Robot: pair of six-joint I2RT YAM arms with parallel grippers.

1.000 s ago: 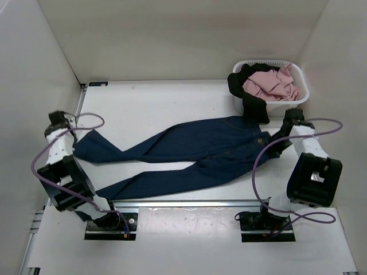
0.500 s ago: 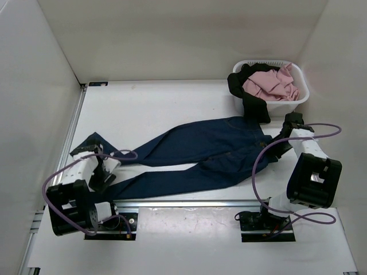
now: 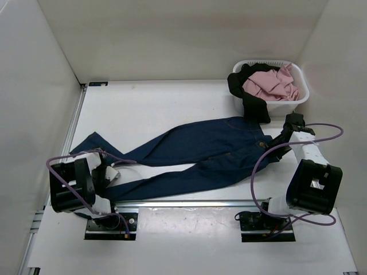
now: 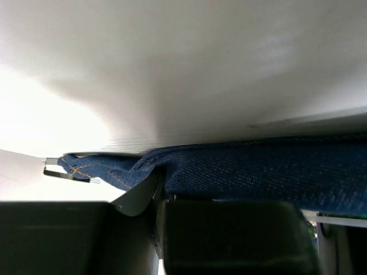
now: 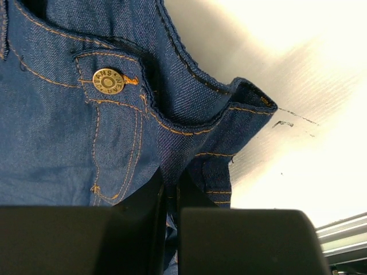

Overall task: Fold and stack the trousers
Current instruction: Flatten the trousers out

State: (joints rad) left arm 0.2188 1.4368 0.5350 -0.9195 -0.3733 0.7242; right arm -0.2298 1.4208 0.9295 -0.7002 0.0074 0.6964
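Note:
The dark blue denim trousers (image 3: 195, 152) lie spread across the table, waist to the right and both legs running left. My left gripper (image 3: 112, 173) is low at the near leg's left end, shut on a fold of denim (image 4: 143, 166) close to the hem. My right gripper (image 3: 276, 146) is at the waist's right edge, its jaws shut on the waistband cloth (image 5: 171, 172) just below the metal button (image 5: 108, 81). The far leg's hem (image 3: 86, 141) lies loose on the table.
A white laundry basket (image 3: 299, 97) stands at the back right, holding a pink cloth (image 3: 269, 83). A black garment (image 3: 252, 103) hangs over its front rim down to the trousers' waist. White walls close the table on the left, back and right.
My left arm left the far leg's hem, swung down toward the near edge, opened, and shut on the near leg's end. The right gripper has kept its hold on the waistband.

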